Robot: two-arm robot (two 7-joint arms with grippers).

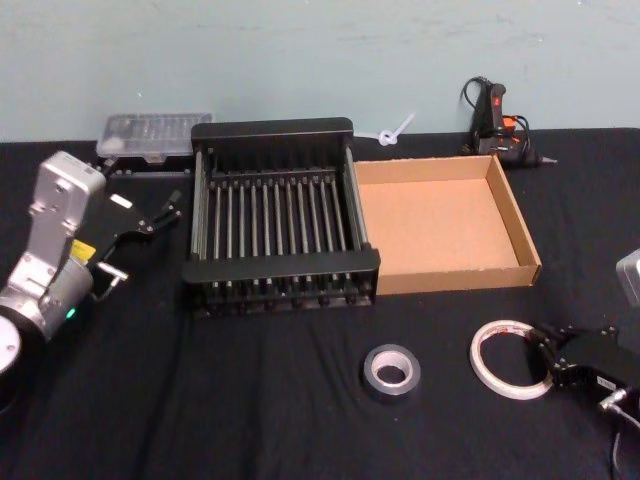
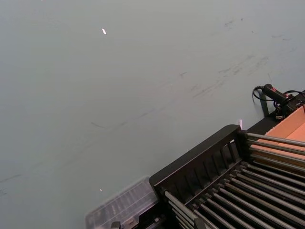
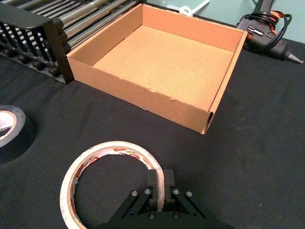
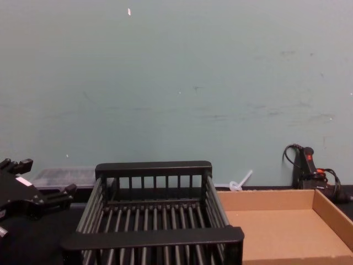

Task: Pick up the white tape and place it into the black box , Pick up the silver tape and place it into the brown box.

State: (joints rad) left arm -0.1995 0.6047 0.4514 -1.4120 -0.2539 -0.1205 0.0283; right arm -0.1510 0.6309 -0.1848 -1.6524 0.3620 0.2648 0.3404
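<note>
The white tape (image 1: 477,358) lies flat on the black cloth at the front right, in front of the brown box (image 1: 450,225). My right gripper (image 1: 545,352) is low at the ring's right side. In the right wrist view its fingers (image 3: 152,183) clamp the white tape's (image 3: 114,147) band, one inside the hole and one outside, so the gripper (image 3: 161,183) is shut on it. The silver tape (image 1: 373,374) sits just left of it, lying on its flat face. The black box (image 1: 272,130) stands beside the brown box. My left gripper (image 1: 150,212) hovers open left of the black box.
A black and orange glue gun (image 1: 495,120) with its cord lies behind the brown box. A clear plastic case (image 1: 155,135) sits at the back left, near the wall. A small white plastic piece (image 1: 395,130) lies between the boxes at the back.
</note>
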